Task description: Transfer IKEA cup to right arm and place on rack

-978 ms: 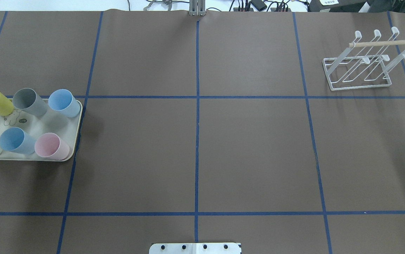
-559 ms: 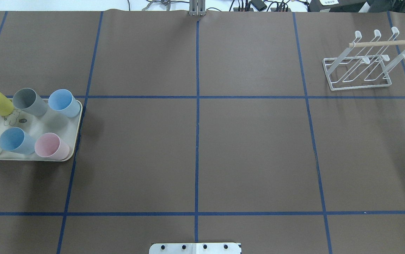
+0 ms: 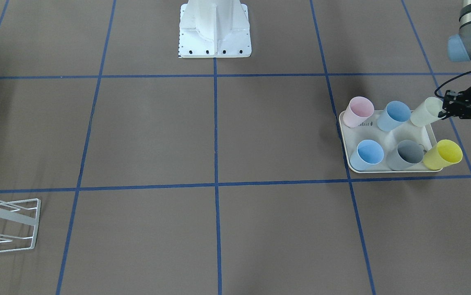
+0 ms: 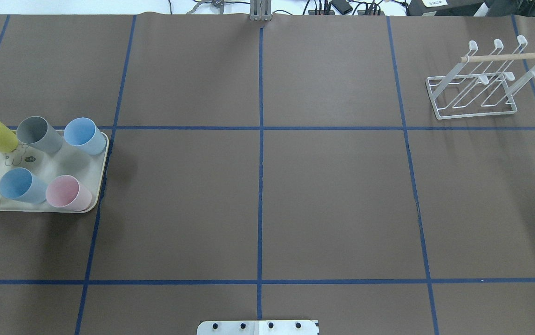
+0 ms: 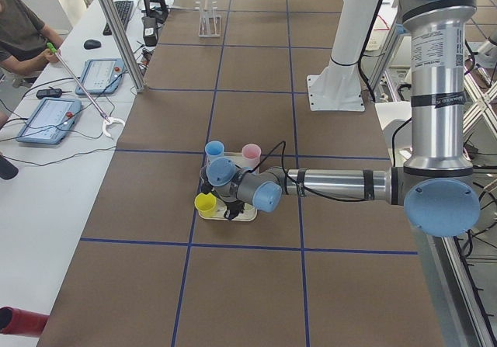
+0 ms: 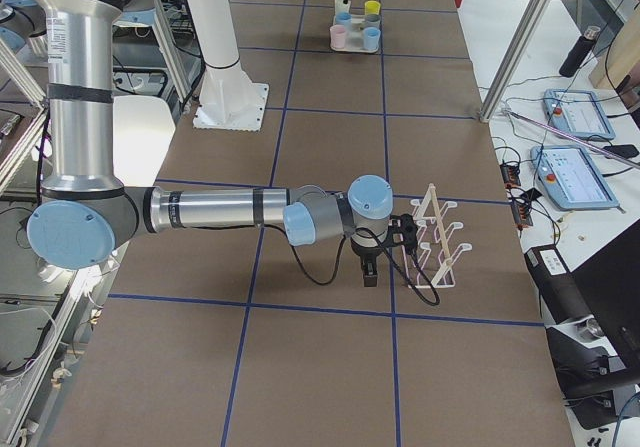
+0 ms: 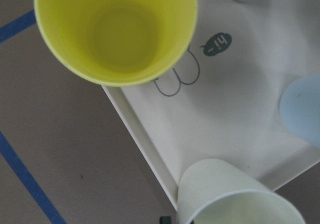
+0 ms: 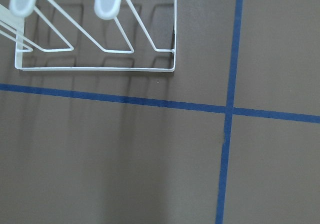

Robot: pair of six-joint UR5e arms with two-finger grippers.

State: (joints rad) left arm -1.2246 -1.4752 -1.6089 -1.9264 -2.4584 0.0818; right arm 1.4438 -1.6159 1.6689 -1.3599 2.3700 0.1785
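The left gripper (image 3: 447, 109), at the right edge of the front view, is at the rim of the pale green cup (image 3: 424, 114), which stands in the upper right corner of the tray (image 3: 343, 130). The right gripper (image 6: 367, 270) hangs mid-frame beside the rack (image 6: 437, 235); whether its jaws are apart cannot be told.

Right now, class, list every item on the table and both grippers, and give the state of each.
rack: upright, empty.
tray: flat, carrying six cups.
yellow cup: upright, empty.
grey cup: upright, empty.
pink cup: upright.
blue cups: both upright.
pale cup: upright, left gripper at its rim.
left gripper: grip unclear.
right gripper: near the rack, unclear.
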